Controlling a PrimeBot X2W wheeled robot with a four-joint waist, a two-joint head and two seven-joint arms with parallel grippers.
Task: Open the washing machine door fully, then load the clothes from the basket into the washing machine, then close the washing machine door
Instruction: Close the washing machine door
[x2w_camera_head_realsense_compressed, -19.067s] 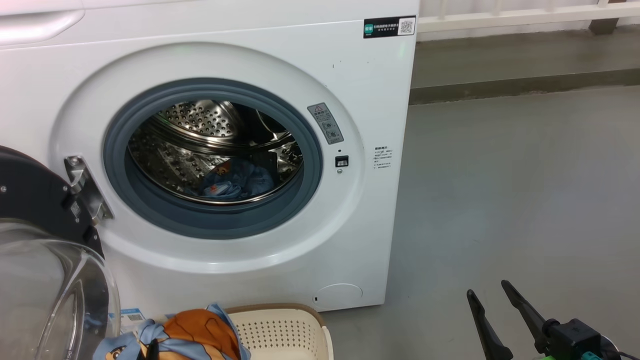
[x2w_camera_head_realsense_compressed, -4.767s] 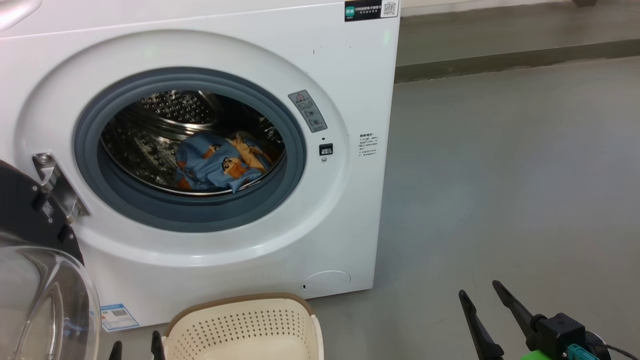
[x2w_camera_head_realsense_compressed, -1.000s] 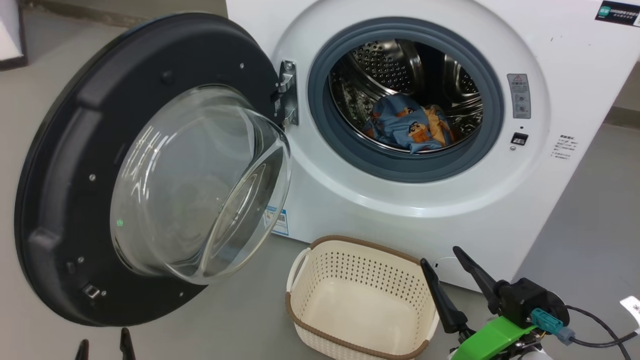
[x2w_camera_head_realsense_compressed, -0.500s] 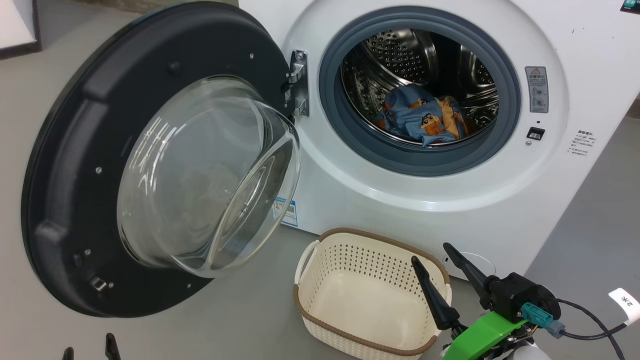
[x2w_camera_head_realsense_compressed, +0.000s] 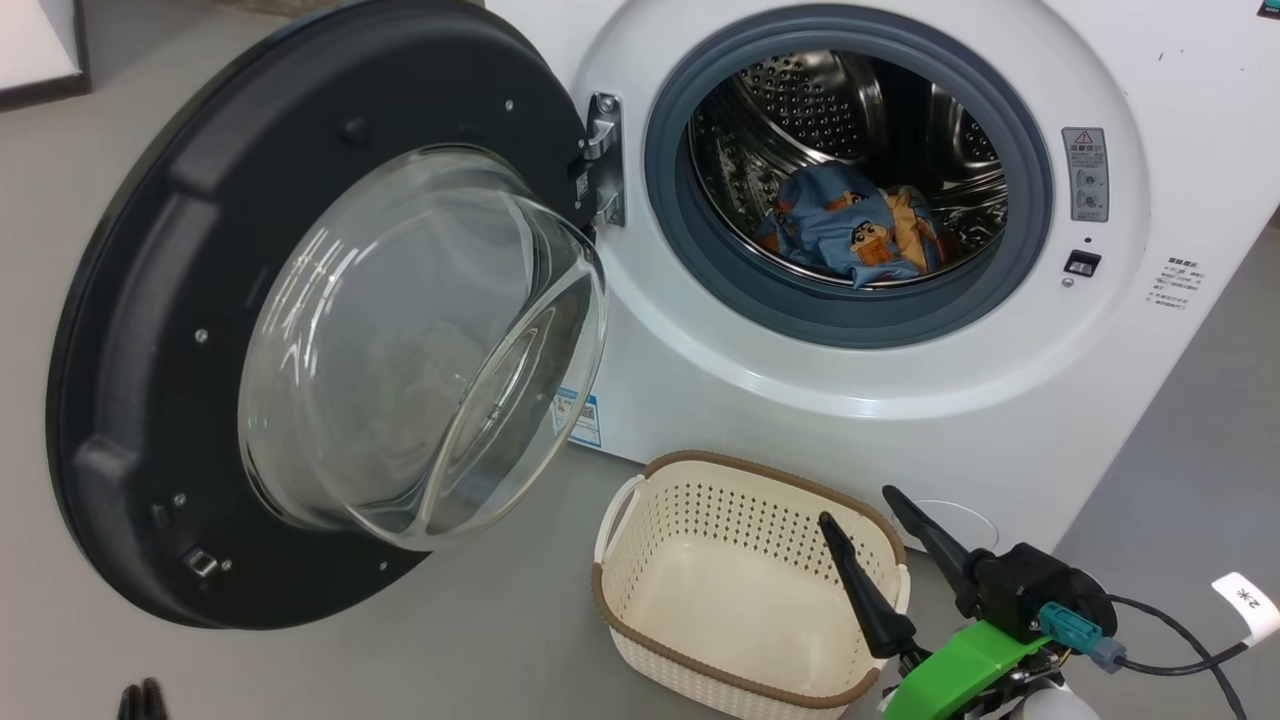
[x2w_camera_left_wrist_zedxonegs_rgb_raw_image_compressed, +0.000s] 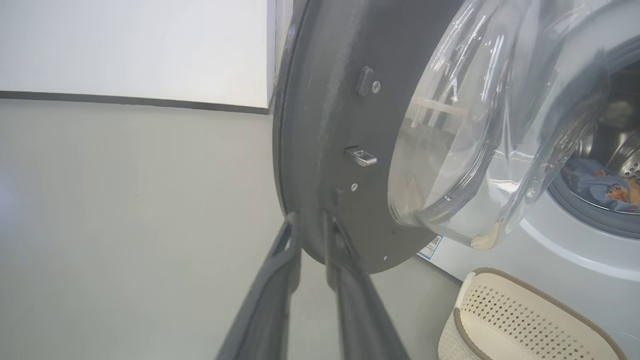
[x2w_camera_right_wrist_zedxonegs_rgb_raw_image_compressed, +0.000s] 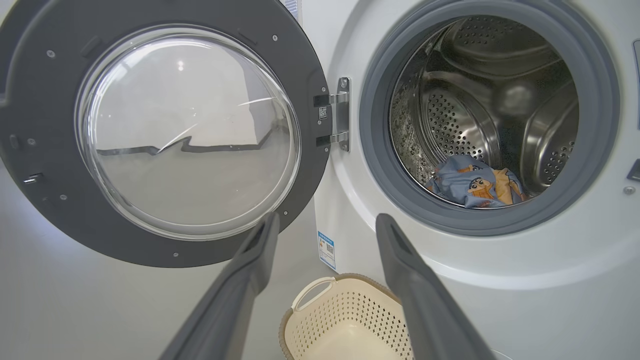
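Observation:
The washing machine door (x2w_camera_head_realsense_compressed: 130, 300) hangs wide open to the left of the washing machine (x2w_camera_head_realsense_compressed: 800, 400), its glass bowl facing out. The light blue printed clothes (x2w_camera_head_realsense_compressed: 850, 235) lie in the steel drum, and they also show in the right wrist view (x2w_camera_right_wrist_zedxonegs_rgb_raw_image_compressed: 475, 187). In front of the machine on the floor stands the cream basket (x2w_camera_head_realsense_compressed: 745, 470), with nothing in it. My left gripper (x2w_camera_left_wrist_zedxonegs_rgb_raw_image_compressed: 310, 217) is low, just below the door's bottom rim (x2w_camera_left_wrist_zedxonegs_rgb_raw_image_compressed: 320, 125). Its fingers are drawn nearly together on nothing. My right gripper (x2w_camera_head_realsense_compressed: 857, 505) is open above the basket's right side.
Grey floor stretches to the left of the door and to the right of the machine. A white panel with a dark lower edge (x2w_camera_left_wrist_zedxonegs_rgb_raw_image_compressed: 135, 50) stands behind the door. A cable with a white tag (x2w_camera_head_realsense_compressed: 1245, 600) trails from my right wrist.
My left gripper's fingers have come together from wide open. The head view has drifted slightly. The door, the basket and the clothes have stayed put.

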